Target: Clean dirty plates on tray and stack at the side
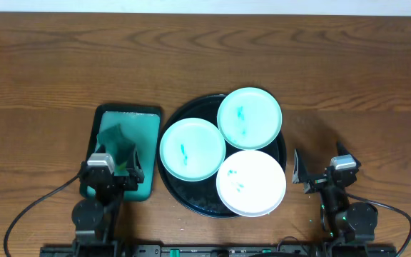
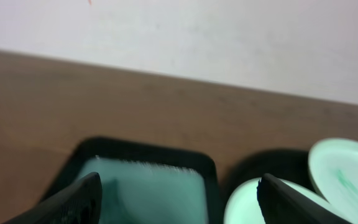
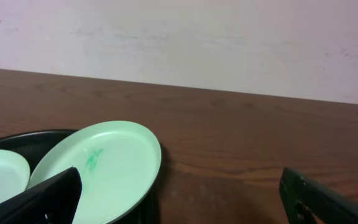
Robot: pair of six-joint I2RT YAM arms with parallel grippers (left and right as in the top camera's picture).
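The round black tray (image 1: pixel 174 187) holds three plates: a mint plate (image 1: pixel 249 118) at the back, a mint plate (image 1: pixel 192 148) at the left, and a white plate (image 1: pixel 251 183) at the front. All three have small teal smears. My left gripper (image 1: pixel 118 161) is open and empty over the near part of the teal rectangular tray. My right gripper (image 1: pixel 318 163) is open and empty just right of the black tray. The right wrist view shows the back mint plate (image 3: pixel 104 168) ahead of the open jaws (image 3: pixel 179 199). The left wrist view shows open jaws (image 2: pixel 179 202) and two plate edges (image 2: pixel 347 171).
A teal-green rectangular tray (image 1: pixel 147 143) with a dark rim lies left of the black tray. A crumpled dark green cloth (image 1: pixel 116 139) rests on it. The left wrist view also shows this tray (image 2: pixel 148 186). Bare wooden table (image 1: pixel 205 57) stretches behind.
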